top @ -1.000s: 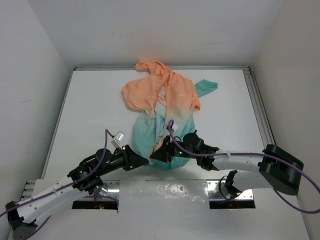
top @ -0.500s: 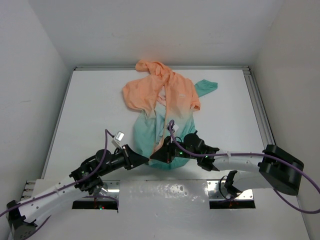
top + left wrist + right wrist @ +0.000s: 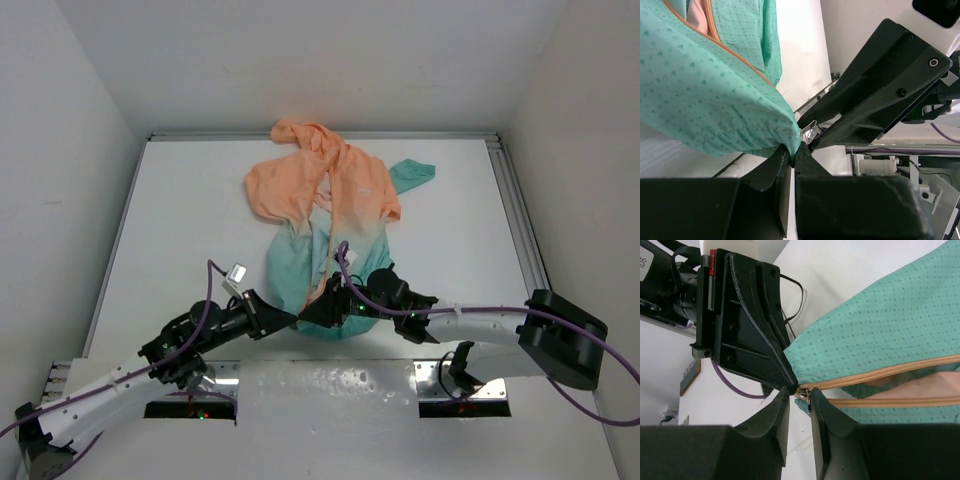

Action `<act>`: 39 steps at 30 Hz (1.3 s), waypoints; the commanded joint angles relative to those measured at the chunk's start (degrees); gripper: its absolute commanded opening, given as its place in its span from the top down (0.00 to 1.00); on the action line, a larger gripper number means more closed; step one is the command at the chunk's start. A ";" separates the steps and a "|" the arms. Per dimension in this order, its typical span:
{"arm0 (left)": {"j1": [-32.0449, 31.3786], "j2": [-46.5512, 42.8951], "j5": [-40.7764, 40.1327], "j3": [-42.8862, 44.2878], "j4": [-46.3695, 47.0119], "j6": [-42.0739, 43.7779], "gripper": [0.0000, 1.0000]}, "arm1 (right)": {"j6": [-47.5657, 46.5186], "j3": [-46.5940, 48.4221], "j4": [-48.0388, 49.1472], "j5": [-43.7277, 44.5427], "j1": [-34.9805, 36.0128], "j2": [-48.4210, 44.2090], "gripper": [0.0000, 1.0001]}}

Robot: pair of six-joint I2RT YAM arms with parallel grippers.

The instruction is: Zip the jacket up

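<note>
The jacket [image 3: 325,215] lies crumpled mid-table, peach at the far end and teal toward me. My left gripper [image 3: 293,320] is at its near hem, shut on the teal hem corner [image 3: 793,152], with cloth [image 3: 705,85] draping away up and left. My right gripper [image 3: 308,316] meets it tip to tip at the same corner. In the right wrist view its jaws [image 3: 800,402] stand slightly apart, the metal zipper pull [image 3: 807,402] between them against the right finger. Two orange zipper tapes [image 3: 890,371] run off to the right, parted over teal fabric [image 3: 880,330]. The left fingers [image 3: 755,340] fill the upper left.
White walls enclose the white table [image 3: 180,220] on the left, far and right sides. An aluminium rail [image 3: 515,210] runs along its right edge. A teal sleeve [image 3: 412,174] sticks out at the jacket's right. Purple cables [image 3: 500,312] trail along both arms.
The left jaws have closed onto the hem corner. The right jaws, shut before, have parted a little. Neither arm has shifted much.
</note>
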 commanded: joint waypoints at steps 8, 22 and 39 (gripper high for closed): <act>-0.33 -0.14 -0.47 -0.29 4.85 -1.09 1.00 | -1.40 1.61 0.31 2.74 1.74 -0.51 0.80; -0.42 -1.55 -0.21 -0.12 4.41 -1.10 1.00 | -1.49 2.49 -0.13 5.30 2.70 0.73 1.00; -0.33 2.32 -1.79 1.38 5.11 -0.12 0.74 | -2.55 2.23 -3.38 6.44 3.23 -1.03 1.00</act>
